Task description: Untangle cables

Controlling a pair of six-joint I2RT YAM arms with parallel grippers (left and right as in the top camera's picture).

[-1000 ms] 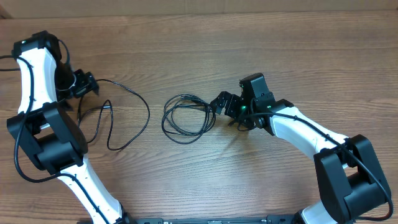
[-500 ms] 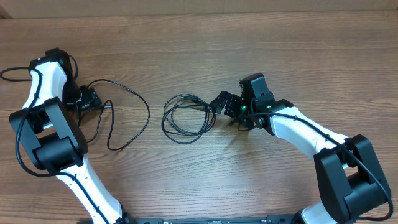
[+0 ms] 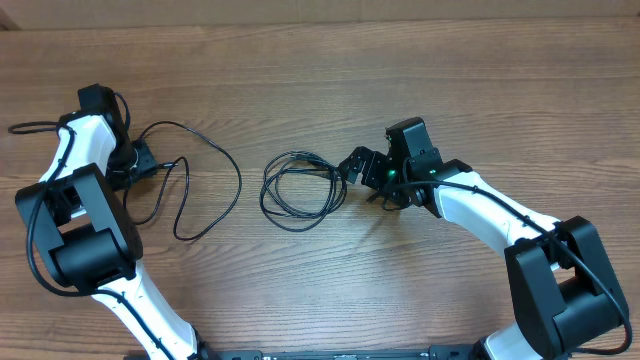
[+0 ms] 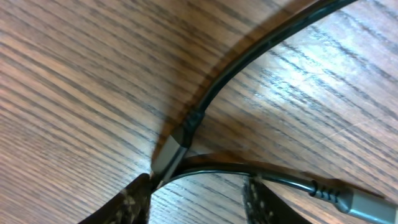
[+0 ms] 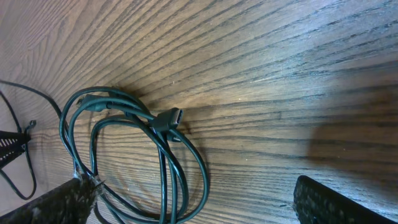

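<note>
Straddles the loose cable (image 3: 239,185) at the left of the overhead frame with the left end effector (image 4: 196,196) half spread, fingers either side of the cord beside its grey plug (image 4: 168,155) (no pinch visible yet), probably to pin that end. Holds the right end effector (image 3: 358,165) fully agape and empty, just right of the coiled cable (image 5: 165,158) at frame centre, seemingly poised to take it. Shows both cords flat on the desk (image 3: 400,80), well apart.

Bare tabletop (image 3: 330,70) lies open beyond the coiled cable (image 3: 300,190) and on its near side. To its left, a clear strip separates it from the widely looped loose cable (image 3: 239,182). At its right edge stands the right pincer (image 3: 352,168), jaws spread, blocking that approach.
</note>
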